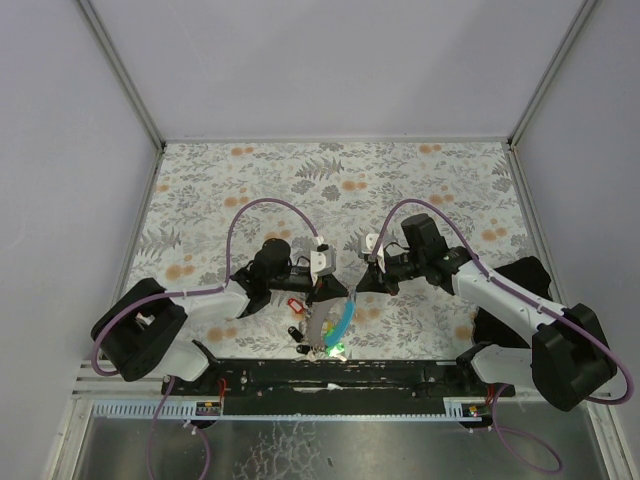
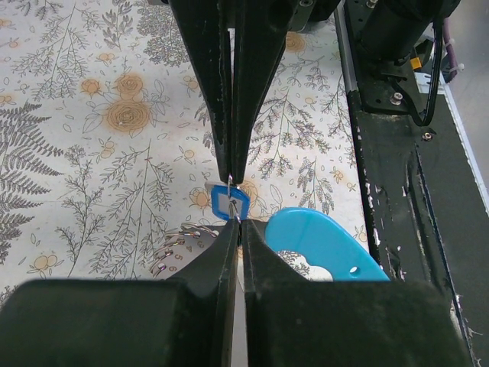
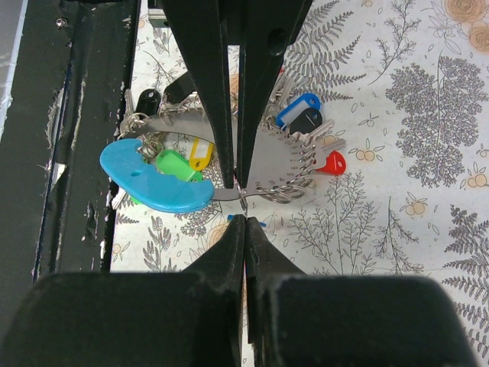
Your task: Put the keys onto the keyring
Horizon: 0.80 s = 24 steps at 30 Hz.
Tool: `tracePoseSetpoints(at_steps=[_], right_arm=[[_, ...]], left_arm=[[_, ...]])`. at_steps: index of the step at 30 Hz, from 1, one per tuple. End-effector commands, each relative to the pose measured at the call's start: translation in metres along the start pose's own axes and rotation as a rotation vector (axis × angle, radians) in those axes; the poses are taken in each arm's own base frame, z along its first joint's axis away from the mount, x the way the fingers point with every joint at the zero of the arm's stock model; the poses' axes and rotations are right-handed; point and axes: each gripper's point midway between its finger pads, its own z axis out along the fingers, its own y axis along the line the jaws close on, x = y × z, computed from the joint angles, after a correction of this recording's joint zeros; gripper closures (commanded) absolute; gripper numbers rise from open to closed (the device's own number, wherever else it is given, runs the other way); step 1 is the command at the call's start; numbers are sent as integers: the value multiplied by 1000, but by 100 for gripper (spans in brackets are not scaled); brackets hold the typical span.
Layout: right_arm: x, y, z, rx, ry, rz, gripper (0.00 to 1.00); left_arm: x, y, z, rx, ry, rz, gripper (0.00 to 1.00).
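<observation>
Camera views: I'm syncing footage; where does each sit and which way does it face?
Top external: above and behind, looking down at the table; left claw and right claw show.
Left wrist: behind the left claw, facing the keyring it pinches.
Right wrist: behind the right claw, facing the blue-tagged key it pinches.
Both wrist views share the light-blue strap.

lab robot cell | grey walls (image 1: 320, 60) | alu frame (image 1: 122, 72) | mounting rail (image 1: 380, 375)

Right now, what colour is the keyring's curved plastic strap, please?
The curved plastic strap is light blue; right wrist view.
</observation>
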Motion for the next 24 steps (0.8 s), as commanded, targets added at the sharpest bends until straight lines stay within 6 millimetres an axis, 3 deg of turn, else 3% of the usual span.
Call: tracePoseSetpoints(at_steps=[1, 24], right_arm=[[-20, -4, 0, -5, -34, -63, 100], [-22, 1, 0, -14, -32, -75, 100]], left_arm=[[-29, -3, 2, 26, -71, 69, 100], [-28, -4, 0, 51, -75, 51, 100]])
